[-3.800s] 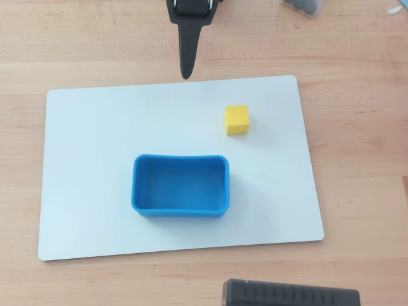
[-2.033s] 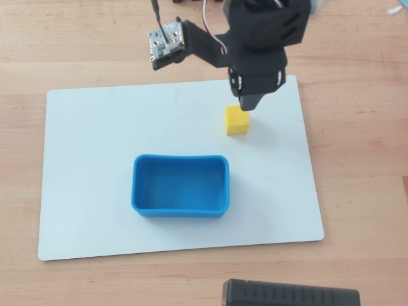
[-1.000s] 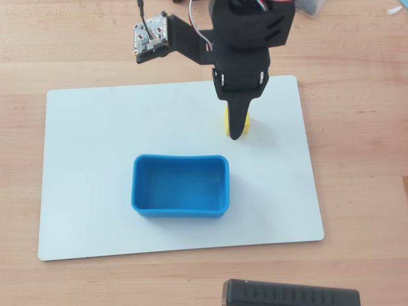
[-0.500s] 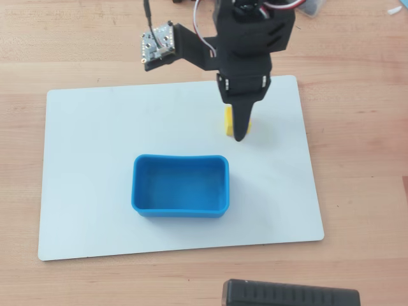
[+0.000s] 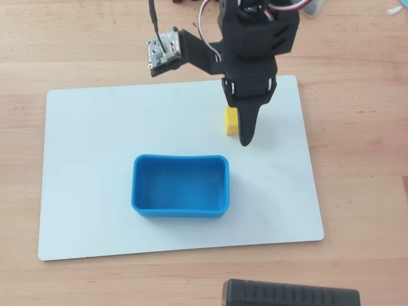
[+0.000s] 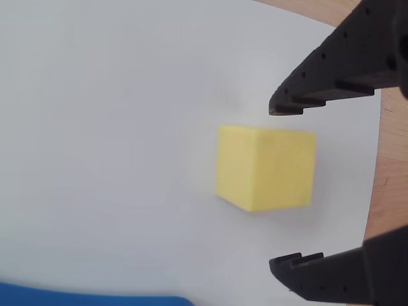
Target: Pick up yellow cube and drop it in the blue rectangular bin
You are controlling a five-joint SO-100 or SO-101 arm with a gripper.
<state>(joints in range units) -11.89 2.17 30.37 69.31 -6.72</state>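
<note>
Gripper fingers straddle yellow cube untouched.

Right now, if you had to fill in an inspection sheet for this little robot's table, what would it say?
Surface: a white mat lying on a wooden table.
Job's things: the yellow cube sits on the mat, outside the blue rectangular bin; nothing is in the bin.
Clutter: a black ribbed object at the bottom edge of the overhead view; what it is cannot be told.
Grippers: the gripper has its jaws open, one on each side of the cube, not touching it in the wrist view.
Cables: red, white and black wires on the arm; a black lead to the small camera board.
Surroundings: nothing seen beyond the table.
</note>
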